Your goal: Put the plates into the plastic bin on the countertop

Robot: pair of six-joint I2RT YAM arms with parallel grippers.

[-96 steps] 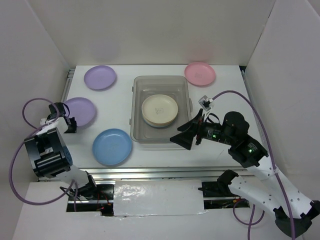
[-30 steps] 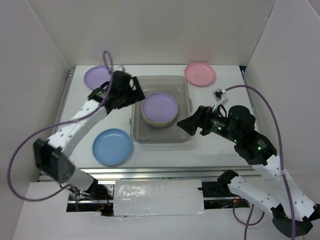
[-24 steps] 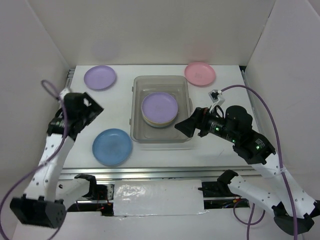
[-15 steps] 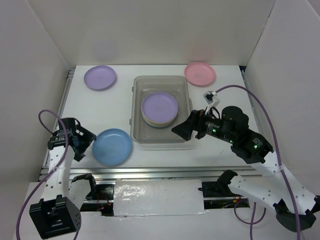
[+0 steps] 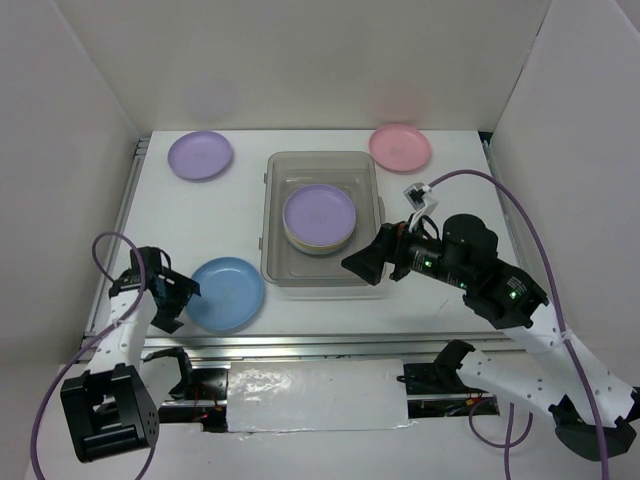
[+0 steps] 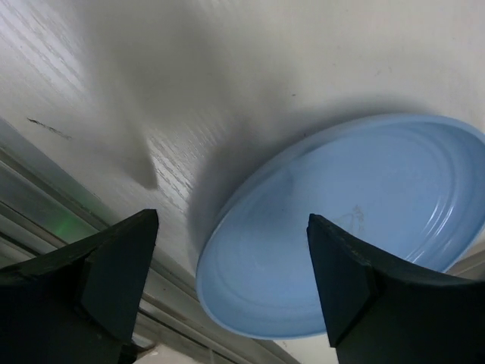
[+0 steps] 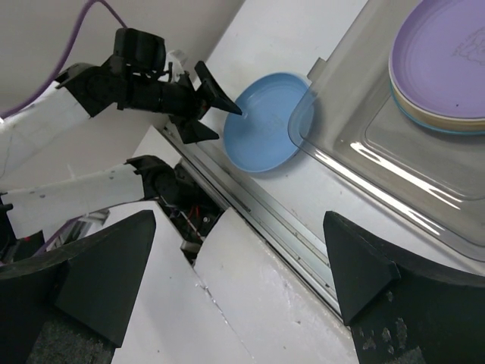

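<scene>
Hovering by blue plate (image 5: 228, 293), L gripper (image 5: 182, 303) spread

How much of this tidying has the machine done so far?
Done: a lilac round plastic plate lies stacked on a cream one inside the clear plastic bin. In hand: the open left end effector is at the blue plate's edge, not gripping it yet. Left: that blue plate, the second lilac plate and the pink plate, on the white countertop.

White arms (image 5: 118, 338) — black joints (image 5: 470, 240), purple cables (image 5: 470, 173)
</scene>
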